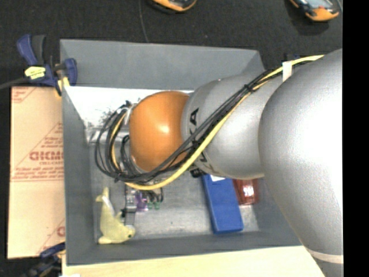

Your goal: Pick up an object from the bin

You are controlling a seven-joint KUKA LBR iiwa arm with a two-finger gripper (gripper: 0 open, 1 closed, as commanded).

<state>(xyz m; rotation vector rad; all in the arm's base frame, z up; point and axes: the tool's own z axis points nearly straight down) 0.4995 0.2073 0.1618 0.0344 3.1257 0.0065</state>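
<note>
- Gripper (138, 202) low in the grey bin (78, 172), under the arm's orange cover (157, 130); released or clenched: cannot tell, since the cover and cables hide it.
- Pale yellow soft toy (113, 224) lies on the bin floor just beside the gripper, nearest thing to it; contact cannot be told.
- Blue rectangular block (222, 208) lies on the gripper's other side, apart from it.
- Small red thing (248, 193) sits beyond the block, partly under the arm.

The grey metal bin (173, 223) carries a blue rectangular block (222, 209) on its floor. A red item (247, 193) lies just beside the block, on the view's right. A pale yellow toy (114, 224) lies well off to the block's other side.
</note>
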